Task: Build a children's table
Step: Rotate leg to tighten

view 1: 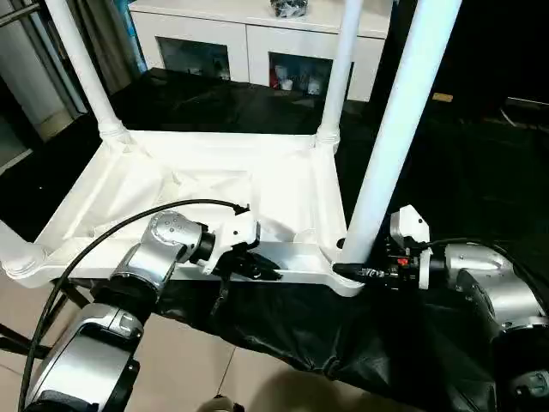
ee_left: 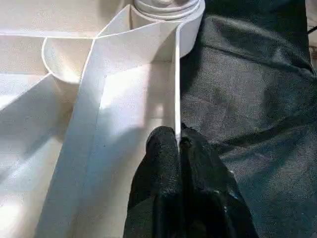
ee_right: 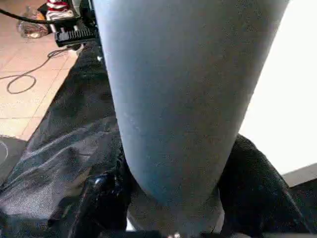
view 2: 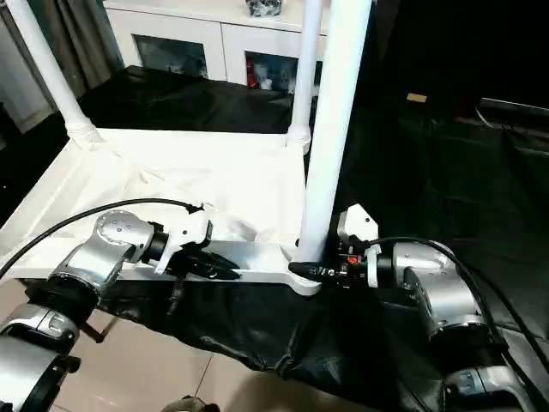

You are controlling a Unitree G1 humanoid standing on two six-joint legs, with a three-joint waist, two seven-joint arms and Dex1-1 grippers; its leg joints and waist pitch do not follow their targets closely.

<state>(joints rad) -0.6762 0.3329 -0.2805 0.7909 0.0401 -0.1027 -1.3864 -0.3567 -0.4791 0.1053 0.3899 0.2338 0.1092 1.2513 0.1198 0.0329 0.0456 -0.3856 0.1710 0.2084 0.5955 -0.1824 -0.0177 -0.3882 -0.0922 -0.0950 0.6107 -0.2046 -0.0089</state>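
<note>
The white tabletop lies underside up on a black cloth. Four white legs stand in its corner sockets: far left, far right, near left and near right. My left gripper is shut on the thin near rim of the tabletop, one finger on each side of the wall. My right gripper sits at the base of the near right leg, just above its socket. Its black fingers press against both sides of the tube.
A white glass-doored cabinet stands behind the work. The black cloth spreads out to the right and hangs over the near edge. Tiled floor lies below. A black cable loops over my left forearm.
</note>
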